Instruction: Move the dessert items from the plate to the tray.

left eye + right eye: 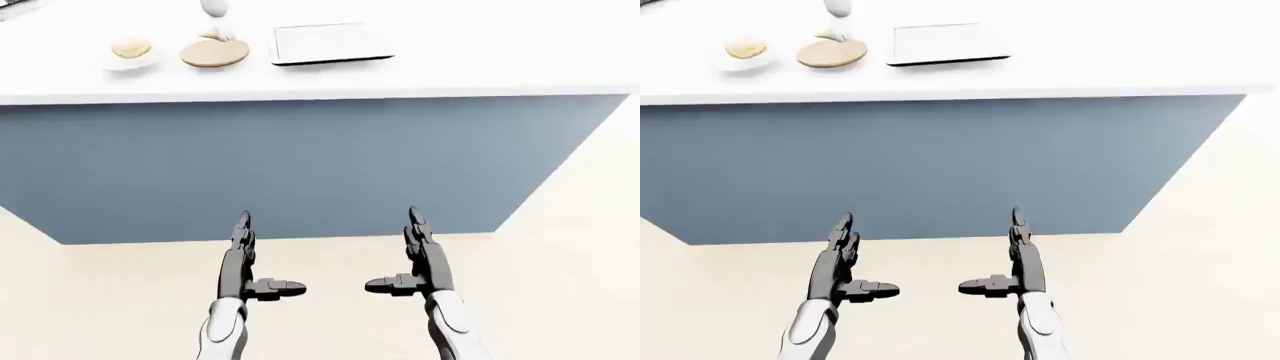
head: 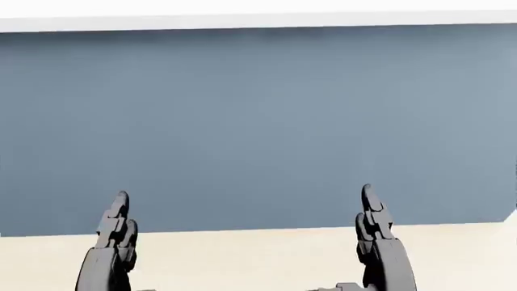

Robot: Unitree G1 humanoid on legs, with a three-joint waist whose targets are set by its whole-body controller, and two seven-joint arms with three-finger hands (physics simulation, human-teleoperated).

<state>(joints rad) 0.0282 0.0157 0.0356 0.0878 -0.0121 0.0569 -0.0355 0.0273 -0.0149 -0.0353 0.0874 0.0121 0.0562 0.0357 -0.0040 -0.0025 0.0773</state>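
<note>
blue counter (image 1: pixel 300 169), tray (image 1: pixel 330 43), plate (image 1: pixel 130 58)

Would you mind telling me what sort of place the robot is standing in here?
Most likely a simulated kitchen or café: a long island counter with a white top and blue-grey side, bearing a white plate with a pastry, a round wooden board and a flat tray. Both hands hang open over a pale floor.

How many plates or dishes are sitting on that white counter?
2, apart from the tray: a white plate holding a pastry at the left-eye view's top left, and a tan round one just right of it. More may lie beyond the top edge.
</note>
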